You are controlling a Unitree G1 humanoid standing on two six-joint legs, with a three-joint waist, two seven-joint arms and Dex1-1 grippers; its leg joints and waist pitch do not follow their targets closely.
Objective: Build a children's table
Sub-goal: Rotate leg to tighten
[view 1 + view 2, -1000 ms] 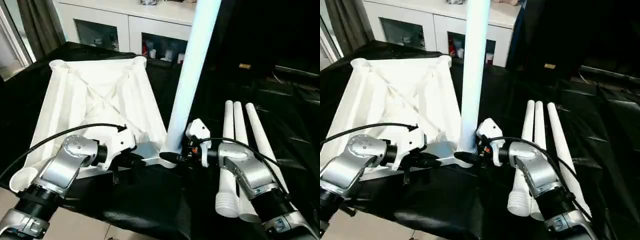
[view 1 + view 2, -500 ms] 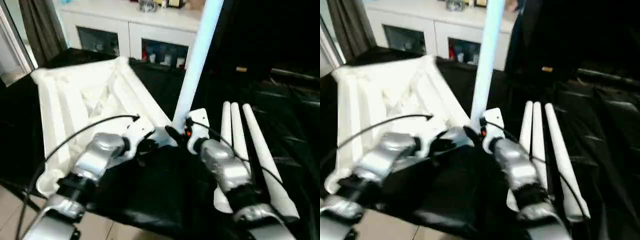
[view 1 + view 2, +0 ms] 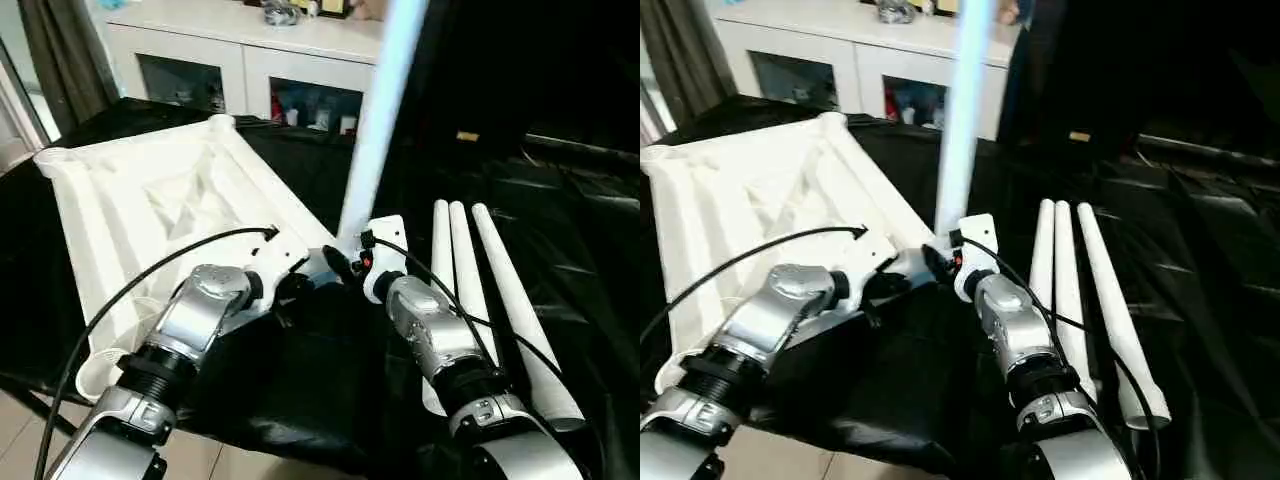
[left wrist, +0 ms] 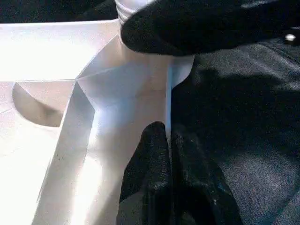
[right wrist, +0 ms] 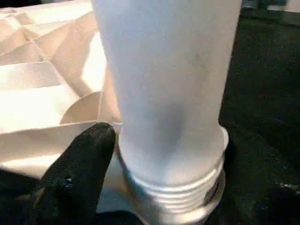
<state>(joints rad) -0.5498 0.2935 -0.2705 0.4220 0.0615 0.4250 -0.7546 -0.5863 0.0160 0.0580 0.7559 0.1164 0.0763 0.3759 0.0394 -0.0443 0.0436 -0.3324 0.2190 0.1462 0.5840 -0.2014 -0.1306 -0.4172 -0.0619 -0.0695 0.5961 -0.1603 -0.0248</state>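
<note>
White plastic table top (image 3: 150,200) lies upside down on the left part of the worktop (image 3: 330,400), which is draped w/ black cloth; ribs and raised rim face up, round sockets at the corners. Behind it, against the wall, stands a white cabinet (image 3: 250,60) w/ glass doors.

Left gripper (image 4: 168,136) sits at the near right corner of the top. Its fingers (image 4: 150,159) are pressed together w/ the thin rim wall pinched between them, so it's clamped on the table top. In the head views the silver left forearm (image 3: 195,320) reaches in from the lower left to that same corner.

Just right of it, one leg (image 3: 375,120) stands nearly upright in the corner socket, leaning a bit to the right toward its top end. Ribbed collar at its base shows above the socket in the right wrist view (image 5: 173,187).

Right gripper (image 3: 340,268) is at the base of that leg. One black finger (image 5: 79,159) lies beside the collar; can't tell if it touches. The fingers stand partly open; can't tell whether they grip the leg.

Further right, three spare legs (image 3: 470,290) lie side by side on the cloth, two close together and the third set apart, wide ends toward the robot.
</note>
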